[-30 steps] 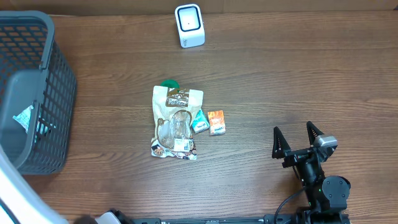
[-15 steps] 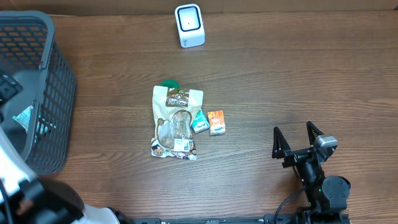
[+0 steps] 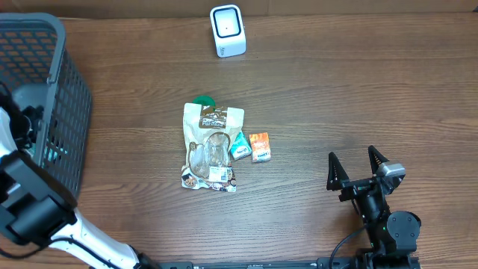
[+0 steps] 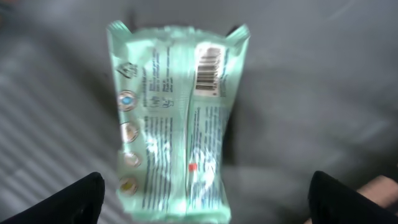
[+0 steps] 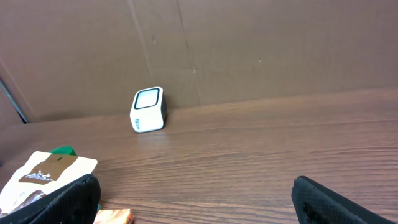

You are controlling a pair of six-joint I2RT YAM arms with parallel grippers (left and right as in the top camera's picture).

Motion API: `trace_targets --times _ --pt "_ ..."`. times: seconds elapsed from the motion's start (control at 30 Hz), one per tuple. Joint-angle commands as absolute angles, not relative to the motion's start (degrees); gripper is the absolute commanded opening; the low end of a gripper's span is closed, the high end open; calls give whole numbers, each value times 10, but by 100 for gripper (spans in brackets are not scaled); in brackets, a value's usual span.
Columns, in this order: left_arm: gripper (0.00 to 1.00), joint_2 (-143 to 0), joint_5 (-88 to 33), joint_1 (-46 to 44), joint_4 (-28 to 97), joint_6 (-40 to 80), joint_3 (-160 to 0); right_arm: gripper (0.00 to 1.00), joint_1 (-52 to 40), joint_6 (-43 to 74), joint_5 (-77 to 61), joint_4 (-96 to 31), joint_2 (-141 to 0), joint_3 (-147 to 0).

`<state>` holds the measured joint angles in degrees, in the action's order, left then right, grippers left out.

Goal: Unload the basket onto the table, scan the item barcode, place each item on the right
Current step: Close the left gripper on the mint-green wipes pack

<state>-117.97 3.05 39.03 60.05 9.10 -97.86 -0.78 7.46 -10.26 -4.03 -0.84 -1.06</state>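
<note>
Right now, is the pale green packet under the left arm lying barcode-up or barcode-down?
Barcode-up. The left wrist view shows the green packet lying flat on a grey surface, its barcode facing the camera.

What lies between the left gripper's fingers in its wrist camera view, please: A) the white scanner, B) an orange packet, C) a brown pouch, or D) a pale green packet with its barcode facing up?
D: the left wrist view shows a pale green packet lying on a grey surface, barcode toward the camera, with the dark fingers spread either side of it.
</note>
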Motion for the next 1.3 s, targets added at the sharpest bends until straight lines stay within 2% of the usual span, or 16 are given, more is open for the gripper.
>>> trace_targets --times 0.0,0.17,0.3,0.43,0.47,0.53,0.6,0.83,0.97,1.27 --pt "87 -1205 52 394 601 107 -967 100 -6 72 -100 -37 -2 -4" --pt "88 -1213 68 404 574 112 -936 100 -6 72 -100 -37 -2 -4" --pt "82 -1213 65 409 541 107 -907 100 -6 72 -100 -37 -2 -4" --pt "68 -1213 57 408 515 107 -876 100 -6 72 -100 -37 -2 -4" --pt "61 -1213 57 408 512 107 -872 100 -6 72 -100 -37 -2 -4" --pt "39 -1213 57 408 512 103 -870 100 -6 72 -100 -37 -2 -4" --pt "29 -1212 54 408 513 103 -871 100 -6 72 -100 -37 -2 -4" --pt "26 -1208 33 408 543 103 -905 100 -6 72 -100 -37 -2 -4" --pt "22 -1188 24 407 577 98 -955 100 -6 72 -100 -37 -2 -4" --pt "18 -1026 -19 400 597 97 -1059 100 -6 72 -100 -37 -2 -4"
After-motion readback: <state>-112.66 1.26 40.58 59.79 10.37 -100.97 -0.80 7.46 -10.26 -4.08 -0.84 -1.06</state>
